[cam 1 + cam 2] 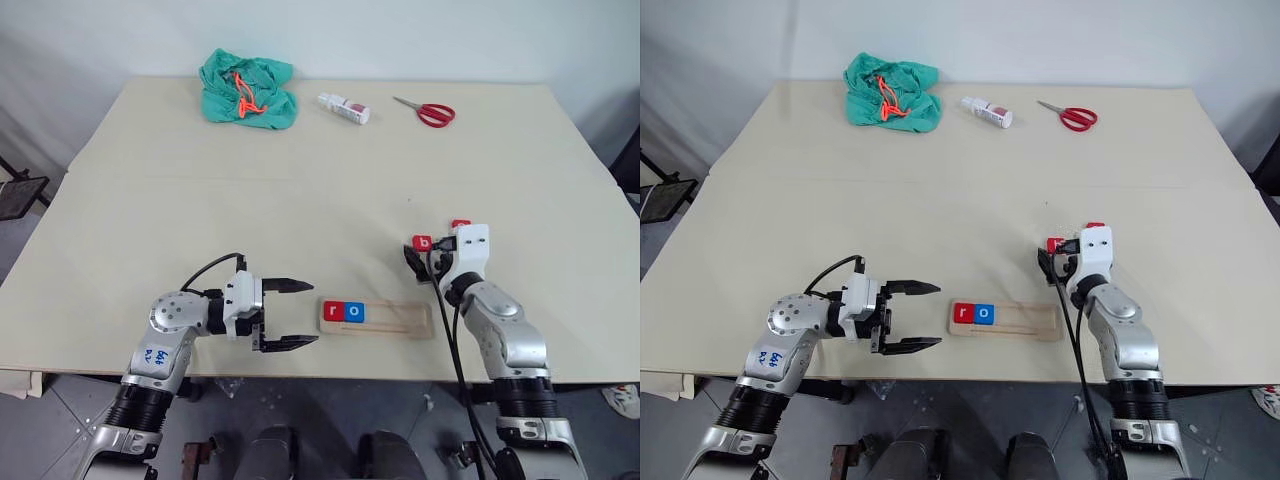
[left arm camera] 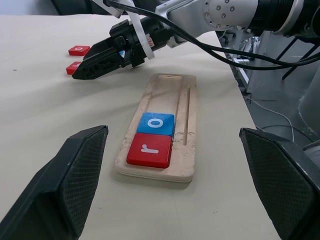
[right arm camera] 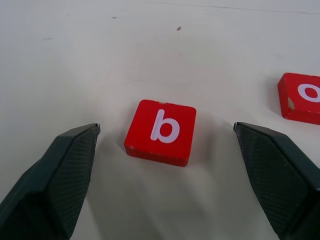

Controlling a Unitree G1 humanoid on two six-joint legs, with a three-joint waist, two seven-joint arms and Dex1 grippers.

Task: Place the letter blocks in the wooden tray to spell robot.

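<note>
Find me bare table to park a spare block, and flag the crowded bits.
Free: the wide middle between the green cloth, bottle, scissors at the far edge and the wooden tray. Crowded: around the right gripper, by the b block and another red tile.

Even, diffuse overhead illumination is provided across the table (image 1: 330,170); no harsh glare is produced on its matte surface. Soft, short shadows are cast beneath the left gripper (image 1: 290,315) and beside the wooden tray (image 1: 400,322). The head views are rendered sharply, with darker floor areas at the lower edge. In the right wrist view, the red b tile (image 3: 161,131) is held in focus, a faint shadow is seen under it, and the near fingers (image 3: 50,185) are slightly softened.
</note>
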